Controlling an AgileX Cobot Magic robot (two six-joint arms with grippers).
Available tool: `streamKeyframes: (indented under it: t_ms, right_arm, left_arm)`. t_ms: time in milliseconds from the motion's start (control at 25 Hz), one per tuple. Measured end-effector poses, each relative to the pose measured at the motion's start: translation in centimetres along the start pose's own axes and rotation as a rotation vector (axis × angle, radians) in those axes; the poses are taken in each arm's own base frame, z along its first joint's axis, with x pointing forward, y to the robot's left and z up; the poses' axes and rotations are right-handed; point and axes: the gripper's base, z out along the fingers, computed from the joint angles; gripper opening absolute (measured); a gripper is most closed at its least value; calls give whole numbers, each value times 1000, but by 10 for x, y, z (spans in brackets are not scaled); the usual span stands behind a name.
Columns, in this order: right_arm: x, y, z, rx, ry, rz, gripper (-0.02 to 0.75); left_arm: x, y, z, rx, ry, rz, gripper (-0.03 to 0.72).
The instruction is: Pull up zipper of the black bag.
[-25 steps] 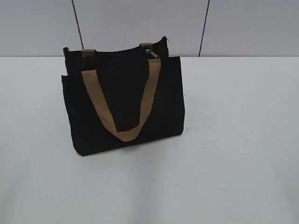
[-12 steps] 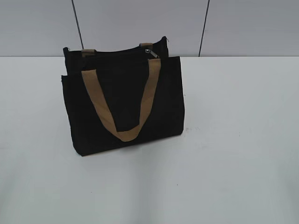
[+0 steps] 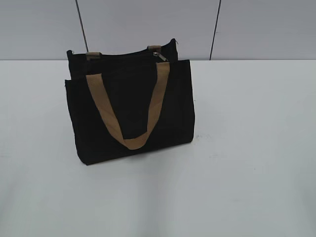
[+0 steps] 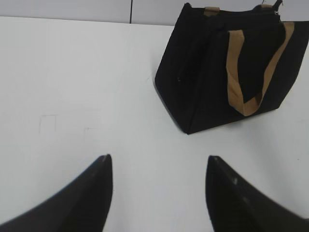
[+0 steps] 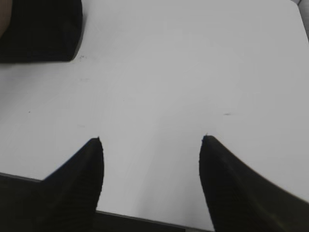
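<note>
The black bag (image 3: 131, 111) stands upright on the white table, left of centre in the exterior view, with a tan handle (image 3: 128, 111) hanging down its front. The small silvery zipper pull (image 3: 159, 55) sits on the top edge toward the bag's right end. The bag also shows at the upper right of the left wrist view (image 4: 212, 72) and as a corner at the top left of the right wrist view (image 5: 41, 29). My left gripper (image 4: 158, 162) is open and empty, well short of the bag. My right gripper (image 5: 152, 140) is open and empty over bare table. Neither gripper shows in the exterior view.
The white table (image 3: 247, 148) stretches around the bag. A grey panelled wall (image 3: 148, 24) stands right behind it. The table's near edge (image 5: 145, 217) shows under the right gripper.
</note>
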Motion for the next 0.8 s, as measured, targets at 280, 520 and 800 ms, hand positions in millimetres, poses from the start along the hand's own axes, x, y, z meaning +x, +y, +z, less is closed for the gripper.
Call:
streamKeyframes:
  t_ms: [280,520,800]
  right_arm:
    - [-1,1,1,81,3,53,486]
    - [-1,2,1,73,1,58,486]
    - [-1,2,1,73,1,59,486]
  left_arm:
    - [0,0,0,-1,0,-2,460]
    - [0,0,0,-1,0,-2,459]
    - [0,0,0,-1,0,-2,459]
